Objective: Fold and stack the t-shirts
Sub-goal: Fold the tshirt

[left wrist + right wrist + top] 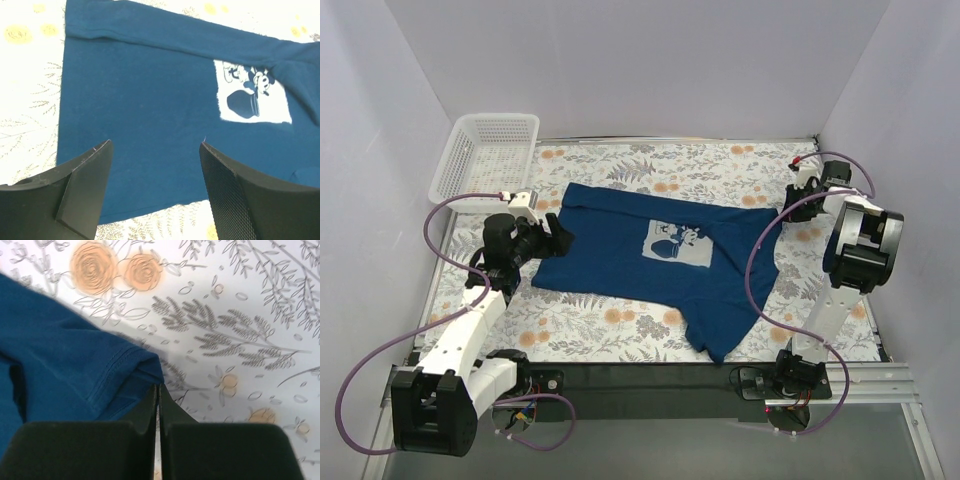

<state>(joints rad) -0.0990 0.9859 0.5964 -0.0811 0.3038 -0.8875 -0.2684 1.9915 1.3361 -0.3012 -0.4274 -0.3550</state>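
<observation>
A navy blue t-shirt (640, 265) with a pale square cartoon print lies partly folded, chest up, on the flowered cloth. My left gripper (558, 235) hovers open over the shirt's left edge. In the left wrist view the blue cloth (140, 100) fills the gap between its fingers (155, 145), and nothing is held. My right gripper (795, 200) is at the shirt's back right corner. In the right wrist view its jaws (158, 386) are shut, with the tips pinching the folded corner of the shirt.
A white mesh basket (485, 150) stands at the back left corner. White walls close in the table on the left, back and right. A black rail (650, 380) runs along the near edge between the arm bases. Purple cables loop off both arms.
</observation>
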